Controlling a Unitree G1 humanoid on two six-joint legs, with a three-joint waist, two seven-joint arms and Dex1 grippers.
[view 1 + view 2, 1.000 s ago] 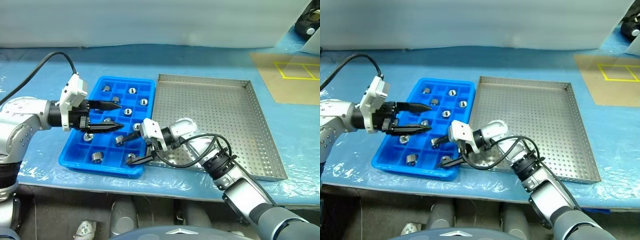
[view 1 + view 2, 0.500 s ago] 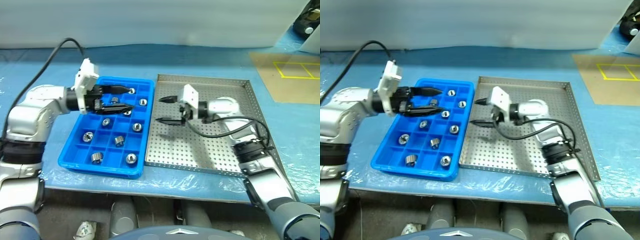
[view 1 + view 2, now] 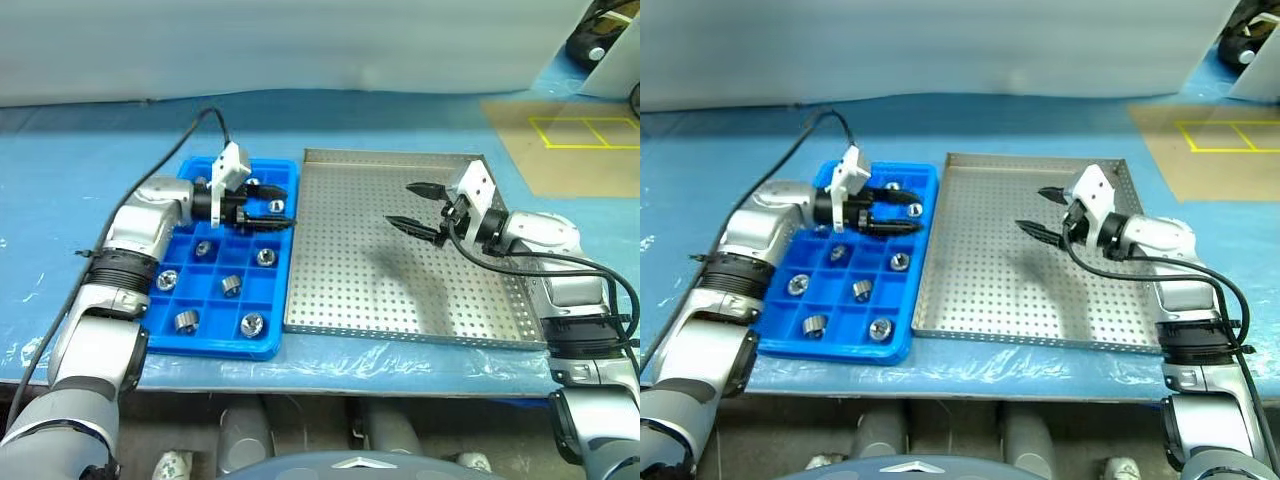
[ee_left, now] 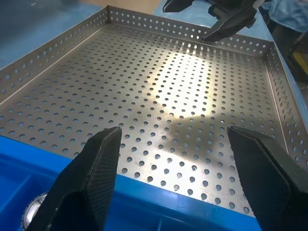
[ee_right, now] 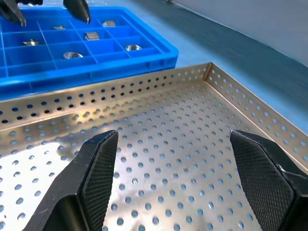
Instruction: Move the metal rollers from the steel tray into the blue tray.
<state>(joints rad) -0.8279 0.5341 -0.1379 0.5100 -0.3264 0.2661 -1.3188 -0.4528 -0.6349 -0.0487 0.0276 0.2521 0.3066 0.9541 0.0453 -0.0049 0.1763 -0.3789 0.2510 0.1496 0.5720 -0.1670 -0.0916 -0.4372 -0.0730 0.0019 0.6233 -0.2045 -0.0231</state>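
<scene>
Several metal rollers point(image 3: 231, 285) lie one to a compartment in the blue tray point(image 3: 150, 318), which stands left of the steel tray point(image 3: 400, 300). My left gripper point(image 3: 283, 207) hovers open and holds nothing, over the blue tray's far right compartments, pointing toward the steel tray. One roller point(image 3: 253, 185) lies just beside its fingers. Over the right half of the steel tray my right gripper point(image 3: 402, 205) is open, holds nothing, and points left. The left wrist view looks across the blue rim point(image 4: 144, 202) onto the perforated floor point(image 4: 183, 96). The right wrist view shows the steel tray's rim point(image 5: 144, 84) and the blue tray point(image 5: 144, 41) beyond.
Both trays rest on a table under a blue cover point(image 3: 80, 170). A brown board with yellow tape lines point(image 3: 580, 150) lies at the far right. The table's front edge point(image 3: 330, 385) runs just below the trays.
My right gripper has swung from the blue tray's front corner across the steel tray to its right half. My left gripper has moved to the blue tray's far right corner. Both stayed open.
</scene>
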